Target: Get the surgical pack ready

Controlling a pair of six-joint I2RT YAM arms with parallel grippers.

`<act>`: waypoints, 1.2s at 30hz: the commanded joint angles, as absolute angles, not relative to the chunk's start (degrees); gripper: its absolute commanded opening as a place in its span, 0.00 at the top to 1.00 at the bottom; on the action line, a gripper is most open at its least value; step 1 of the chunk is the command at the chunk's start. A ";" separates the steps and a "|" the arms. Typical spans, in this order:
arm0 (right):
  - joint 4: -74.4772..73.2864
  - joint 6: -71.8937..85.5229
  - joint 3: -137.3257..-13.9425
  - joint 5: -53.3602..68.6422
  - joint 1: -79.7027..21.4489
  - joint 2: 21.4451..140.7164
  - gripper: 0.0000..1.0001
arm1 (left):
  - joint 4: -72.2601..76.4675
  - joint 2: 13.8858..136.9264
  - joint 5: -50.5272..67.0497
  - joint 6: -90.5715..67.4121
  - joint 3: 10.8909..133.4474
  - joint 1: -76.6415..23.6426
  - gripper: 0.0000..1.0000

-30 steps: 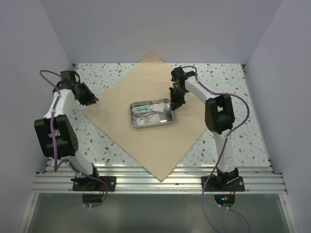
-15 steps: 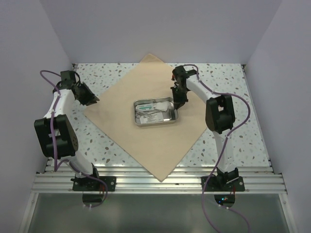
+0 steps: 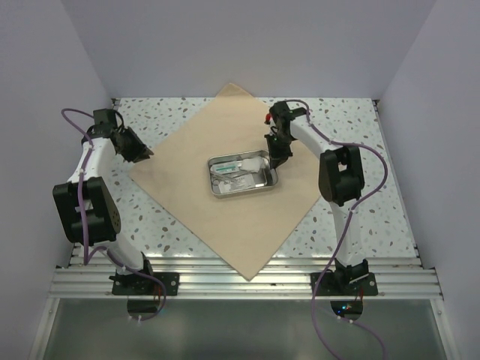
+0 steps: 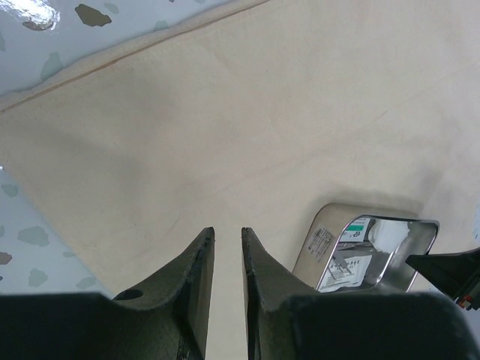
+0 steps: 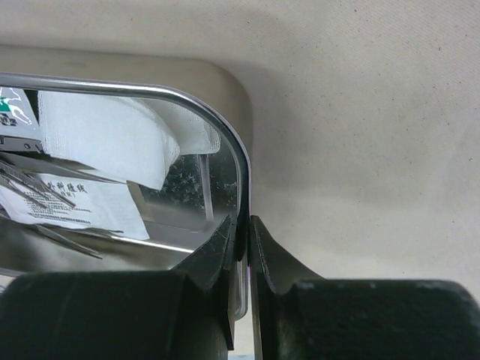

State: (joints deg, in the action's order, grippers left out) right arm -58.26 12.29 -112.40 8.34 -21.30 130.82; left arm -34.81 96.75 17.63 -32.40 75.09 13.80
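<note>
Your right pincer (image 5: pixel 241 225) clamps the rim of the loaded steel tray (image 3: pixel 244 192) on the flat tan cloth (image 3: pixel 225 225), your left pincer (image 4: pixel 227 232) hangs nearly closed and empty, and all folding looks still to do.

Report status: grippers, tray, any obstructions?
Right gripper shut on rim of shiny rectangular steel tray. Left gripper nearly closed, empty, over left corner of large tan square cloth. Tray loaded, mid-cloth; cloth flat. No obstruction seen.

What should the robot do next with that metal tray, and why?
Probably open the right gripper and lift away: it pinches the rim of the steel tray, which already sits near the middle of the tan cloth, seemingly ready for folding.
</note>
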 commanded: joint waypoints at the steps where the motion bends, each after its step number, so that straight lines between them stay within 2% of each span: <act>1: -59.32 10.63 -110.22 9.49 -21.44 128.41 1.00 | -31.82 97.21 18.89 -33.57 74.45 13.89 0.75; 9: -60.91 17.14 -109.60 8.79 -21.71 128.58 1.00 | -29.10 97.47 19.60 -34.63 72.43 13.89 0.75; 18: -62.31 16.35 -108.98 7.12 -21.62 127.71 1.00 | -26.28 97.21 20.83 -35.59 69.00 13.80 0.75; 36: -63.46 16.08 -110.74 8.08 -21.71 128.50 1.00 | -25.66 98.26 22.15 -35.77 69.52 13.89 0.75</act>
